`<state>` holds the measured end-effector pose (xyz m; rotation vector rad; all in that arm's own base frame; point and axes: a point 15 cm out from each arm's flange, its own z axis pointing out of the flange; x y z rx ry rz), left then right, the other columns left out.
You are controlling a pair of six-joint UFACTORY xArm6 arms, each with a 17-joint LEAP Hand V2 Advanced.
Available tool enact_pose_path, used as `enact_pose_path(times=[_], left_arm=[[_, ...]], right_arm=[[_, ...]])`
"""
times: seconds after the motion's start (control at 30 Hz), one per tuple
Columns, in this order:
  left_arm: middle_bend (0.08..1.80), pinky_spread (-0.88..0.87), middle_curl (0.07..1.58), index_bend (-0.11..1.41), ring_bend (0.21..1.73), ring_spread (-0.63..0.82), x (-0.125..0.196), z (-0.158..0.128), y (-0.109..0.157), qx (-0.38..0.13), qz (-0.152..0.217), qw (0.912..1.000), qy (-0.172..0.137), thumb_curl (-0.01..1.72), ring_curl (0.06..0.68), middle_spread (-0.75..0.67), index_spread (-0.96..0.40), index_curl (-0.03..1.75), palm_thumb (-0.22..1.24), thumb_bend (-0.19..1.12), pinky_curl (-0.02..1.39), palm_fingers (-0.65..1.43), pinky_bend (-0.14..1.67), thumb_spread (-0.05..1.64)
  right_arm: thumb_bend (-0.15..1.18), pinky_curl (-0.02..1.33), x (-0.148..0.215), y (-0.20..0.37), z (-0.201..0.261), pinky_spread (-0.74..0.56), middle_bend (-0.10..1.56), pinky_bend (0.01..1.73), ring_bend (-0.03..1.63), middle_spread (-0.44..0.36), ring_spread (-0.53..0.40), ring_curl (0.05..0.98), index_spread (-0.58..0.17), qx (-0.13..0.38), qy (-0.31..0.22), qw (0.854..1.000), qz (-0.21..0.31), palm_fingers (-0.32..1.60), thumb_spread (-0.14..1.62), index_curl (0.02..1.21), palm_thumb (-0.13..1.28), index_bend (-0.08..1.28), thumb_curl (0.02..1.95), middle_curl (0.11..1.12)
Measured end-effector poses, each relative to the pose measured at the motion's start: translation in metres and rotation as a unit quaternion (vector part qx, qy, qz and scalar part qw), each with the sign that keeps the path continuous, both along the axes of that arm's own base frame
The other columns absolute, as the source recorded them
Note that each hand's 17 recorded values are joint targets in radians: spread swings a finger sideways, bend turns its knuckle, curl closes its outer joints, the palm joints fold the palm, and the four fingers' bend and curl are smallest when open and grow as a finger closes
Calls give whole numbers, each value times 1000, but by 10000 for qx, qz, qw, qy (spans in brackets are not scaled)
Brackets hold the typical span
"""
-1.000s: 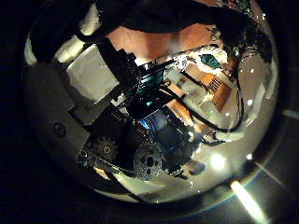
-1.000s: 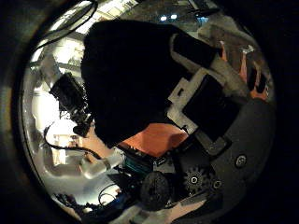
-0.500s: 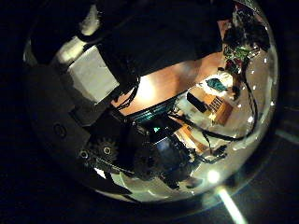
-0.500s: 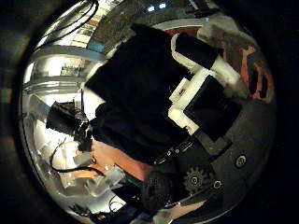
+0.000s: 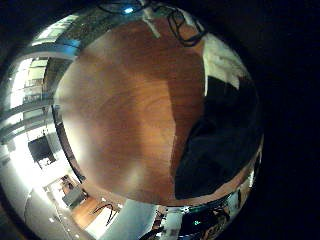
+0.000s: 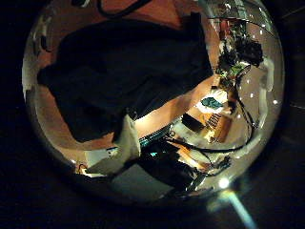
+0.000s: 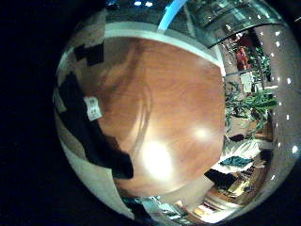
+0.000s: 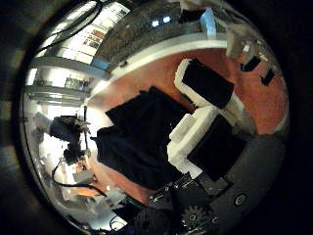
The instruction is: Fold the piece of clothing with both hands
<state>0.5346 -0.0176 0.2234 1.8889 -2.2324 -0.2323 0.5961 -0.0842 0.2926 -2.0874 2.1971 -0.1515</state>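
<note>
Wood grain of the table [image 5: 120,110] fills most of what we see from the left hand's little finger side, and the piece of clothing [image 5: 215,150] lies on it at one edge, spread out flat. From the left hand's thumb side we see the piece of clothing [image 6: 124,67] spread wide over the table [image 6: 157,119], with creases running across it. Only one part of the left hand [image 6: 119,157] shows at the rim of that view, so we cannot tell how its fingers are set.

From the right hand's thumb side, the right hand [image 8: 201,127] reaches out over the table [image 8: 137,83] with its fingers [image 8: 205,83] stretched out rather than curled, and the piece of clothing [image 8: 142,137] lies on the wood beyond them. From its little finger side we see a strip of the piece of clothing [image 7: 89,141] along the table [image 7: 169,104], close to the palm, with a small label [image 7: 92,108] on the fabric.
</note>
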Motion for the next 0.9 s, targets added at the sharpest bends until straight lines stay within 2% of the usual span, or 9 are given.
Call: enact_pose_path(times=[0.07, 0.17, 0.33, 0.47, 0.53, 0.67, 0.8, 0.9], left_arm=[[139, 115, 647, 101, 891, 188, 1, 9, -4, -67, -60, 9999, -113, 395, 364, 227, -65, 785, 351, -28, 673, -177, 552, 1146], [138, 265, 568, 113, 840, 275, 0, 25, -24, -150, -237, 9992, -285, 380, 337, 304, -18, 681, 348, -22, 620, -149, 515, 1151], [141, 395, 465, 131, 787, 351, -13, 47, -51, -219, -610, 9970, -427, 359, 306, 365, 18, 555, 341, -21, 547, -110, 470, 1151], [146, 434, 405, 144, 755, 384, -28, 66, -75, -234, -867, 9944, -553, 349, 288, 378, 28, 487, 342, -20, 506, -85, 449, 1151], [148, 442, 381, 147, 747, 396, -35, 73, -80, -248, -955, 9934, -590, 345, 283, 381, 35, 461, 344, -19, 488, -74, 442, 1151], [156, 447, 344, 153, 733, 413, -56, 83, -94, -269, -1136, 9912, -620, 339, 272, 382, 44, 420, 357, -17, 461, -55, 431, 1150], [162, 449, 318, 158, 713, 424, -74, 82, -95, -275, -1193, 9909, -568, 334, 260, 387, 49, 392, 364, -19, 441, -42, 427, 1154], [166, 449, 305, 160, 704, 430, -91, 78, -99, -265, -1240, 9907, -485, 331, 254, 390, 53, 376, 365, -20, 428, -32, 425, 1155]], right_arm=[[-21, 578, -18, -5, 13, -493, 781, 1175, 1241, -235, -303, 547, -482, 4, 72, 10000, -29, 589, 1374, 675, 643, 195, 366, 627], [-22, 554, -45, -15, 37, -463, 753, 1129, 1208, -237, -296, 531, -483, 8, 110, 9999, -87, 544, 1373, 661, 604, 191, 344, 623], [-20, 518, -82, -10, 65, -366, 720, 1041, 1157, -236, -286, 507, -483, 15, 87, 9999, -79, 476, 1371, 649, 543, 206, 315, 615], [-17, 496, -109, -3, 87, -319, 691, 1017, 1144, -240, -289, 495, -479, 8, -51, 10000, -53, 474, 1363, 632, 511, 200, 299, 605], [-18, 487, -125, 4, 92, -293, 675, 1005, 1139, -268, -294, 490, -478, 16, -92, 10000, -8, 473, 1357, 627, 501, 202, 294, 598], [-14, 472, -154, 12, 86, -263, 668, 992, 1128, -270, -298, 482, -475, 36, -23, 10000, 50, 488, 1347, 615, 490, 196, 287, 595], [-17, 455, -173, 19, 88, -245, 667, 970, 1122, -264, -301, 476, -471, 41, -40, 9999, 107, 495, 1339, 605, 468, 196, 276, 595], [-20, 441, -193, 29, 75, -229, 664, 952, 1118, -259, -302, 473, -476, 196, 185, 9996, 130, 499, 1330, 596, 443, 199, 269, 594]])
